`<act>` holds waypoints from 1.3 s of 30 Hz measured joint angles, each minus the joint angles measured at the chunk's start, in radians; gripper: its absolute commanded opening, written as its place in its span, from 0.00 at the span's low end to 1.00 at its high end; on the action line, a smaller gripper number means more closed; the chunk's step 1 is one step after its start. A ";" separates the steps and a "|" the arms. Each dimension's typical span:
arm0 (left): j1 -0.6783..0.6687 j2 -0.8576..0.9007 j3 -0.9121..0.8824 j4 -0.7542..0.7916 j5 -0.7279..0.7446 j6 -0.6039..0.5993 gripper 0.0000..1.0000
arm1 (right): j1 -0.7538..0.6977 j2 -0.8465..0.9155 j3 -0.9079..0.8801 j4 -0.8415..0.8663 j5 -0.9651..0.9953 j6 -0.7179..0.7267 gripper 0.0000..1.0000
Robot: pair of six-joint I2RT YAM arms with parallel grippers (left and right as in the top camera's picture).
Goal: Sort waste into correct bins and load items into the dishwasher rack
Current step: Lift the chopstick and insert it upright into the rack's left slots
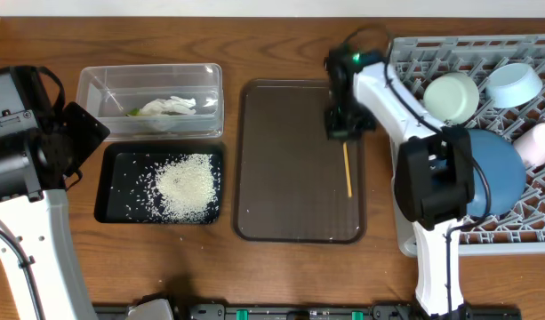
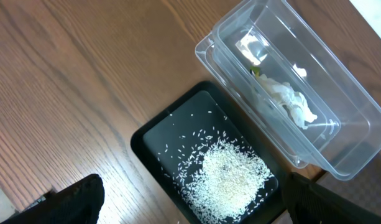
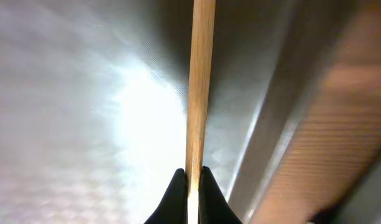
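White rice [image 1: 185,185] lies heaped in the black tray [image 1: 108,182]. The tissue [image 1: 170,107] and the green-yellow wrapper [image 1: 132,112] lie in the clear tub [image 1: 90,89]. The grey rack [image 1: 414,53] holds the dark blue bowl [image 1: 503,169], the light blue bowl [image 1: 514,83], the pale green bowl [image 1: 452,96] and the pink cup [image 1: 540,142]. My right gripper [image 1: 341,124] is low over the brown tray [image 1: 281,178], shut on the end of a wooden chopstick [image 1: 348,169] [image 3: 199,74]. My left gripper [image 2: 190,208] is open and empty just left of the clear tub and the black tray.
The brown serving tray sits between the bins and the rack, and the chopstick lies along its right side. My right arm reaches over the rack's left edge. Bare wooden table lies in front of the bins and the tray.
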 measured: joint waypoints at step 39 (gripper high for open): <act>0.000 0.000 0.000 0.000 0.000 0.000 0.93 | -0.401 -0.059 0.138 0.011 -0.144 -0.394 0.18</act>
